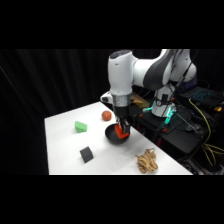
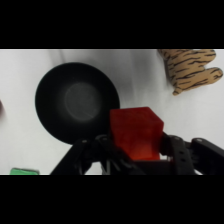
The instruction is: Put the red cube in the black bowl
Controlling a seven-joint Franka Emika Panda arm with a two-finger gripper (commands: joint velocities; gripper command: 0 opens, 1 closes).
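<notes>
Black curtain behind white desk. Side view: end effector clamped on red cube, held over black bowl. Reddish ball just behind bowl, green block left of bowl, dark grey block left and nearer camera, striped plush toy right-front of bowl.

Wrist view: red cube gripped between black fingers, over bowl's rim. Striped toy well apart from bowl, toward upper right.

No readable text, label, brand or number shows anywhere
</notes>
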